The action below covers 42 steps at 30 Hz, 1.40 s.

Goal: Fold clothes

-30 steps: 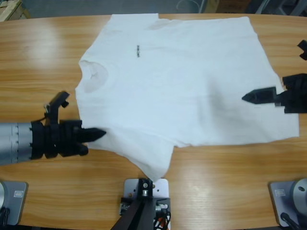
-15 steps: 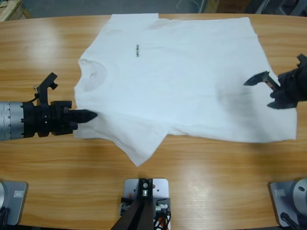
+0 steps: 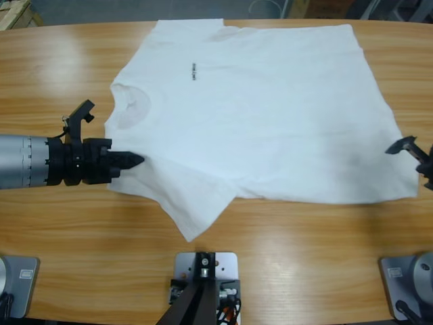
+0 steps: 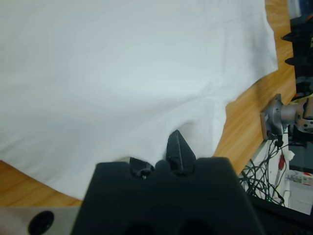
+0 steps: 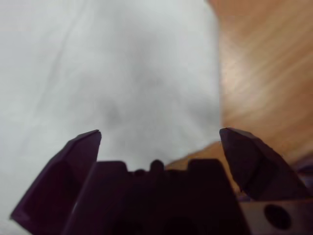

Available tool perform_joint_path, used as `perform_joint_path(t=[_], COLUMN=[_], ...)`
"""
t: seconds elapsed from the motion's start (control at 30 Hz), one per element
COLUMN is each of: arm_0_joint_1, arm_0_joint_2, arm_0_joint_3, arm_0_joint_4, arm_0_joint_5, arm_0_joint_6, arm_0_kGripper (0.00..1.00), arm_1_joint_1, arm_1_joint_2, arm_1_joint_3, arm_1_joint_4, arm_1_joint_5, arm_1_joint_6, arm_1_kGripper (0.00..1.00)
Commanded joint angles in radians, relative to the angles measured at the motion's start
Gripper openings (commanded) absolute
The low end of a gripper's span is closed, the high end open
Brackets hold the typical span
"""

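The white T-shirt (image 3: 270, 115) lies spread flat on the wooden table (image 3: 67, 54), with its neck (image 3: 132, 108) to the left and its hem to the right. A tiny dark print (image 3: 194, 71) shows on the chest. My left gripper (image 3: 135, 161) reaches in from the left and is shut on the shirt's edge just below the neck. In the left wrist view the gripper (image 4: 161, 156) pinches the white fabric (image 4: 122, 63). My right gripper (image 3: 409, 157) hovers open at the hem's right edge. Its wrist view shows the gripper (image 5: 160, 132) wide apart over the cloth (image 5: 122, 73).
One sleeve (image 3: 196, 217) points toward the table's front edge. Bare wood (image 5: 264, 58) lies just past the hem. The left wrist view shows a rig mount and cables (image 4: 283, 117) beyond the table edge. A wooden crate (image 3: 13, 10) sits off the far left corner.
The left gripper moved up toward the neck, dragging the near sleeve up and left with it. The right gripper moved lower, still open, and drew back to the right edge.
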Motion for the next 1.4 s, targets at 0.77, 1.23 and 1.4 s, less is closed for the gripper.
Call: perform_joint_path(t=[0.77,1.23,1.4], arm_0_joint_1=[0.224,0.285,0.285], arm_0_joint_2=[0.041,0.039,0.041], arm_0_joint_3=[-0.001,0.003,0.003], arm_0_joint_4=[0.023,0.040,0.040], arm_0_joint_5=[-0.094,-0.118,-0.119], arm_0_joint_6=[0.116,0.156,0.156], arm_0_kGripper=[0.000,0.000,0.000], arm_1_joint_1=[0.105,0.229,0.257], arm_1_joint_2=[0.101,0.151,0.158], arm_1_joint_3=[0.111,0.115,0.115], arm_1_joint_4=[-0.151,-0.168,-0.171], arm_1_joint_5=[0.004,0.020,0.022], arm_1_joint_6=[0.163,0.228,0.241], arm_1_kGripper=[1.000,1.000,1.000])
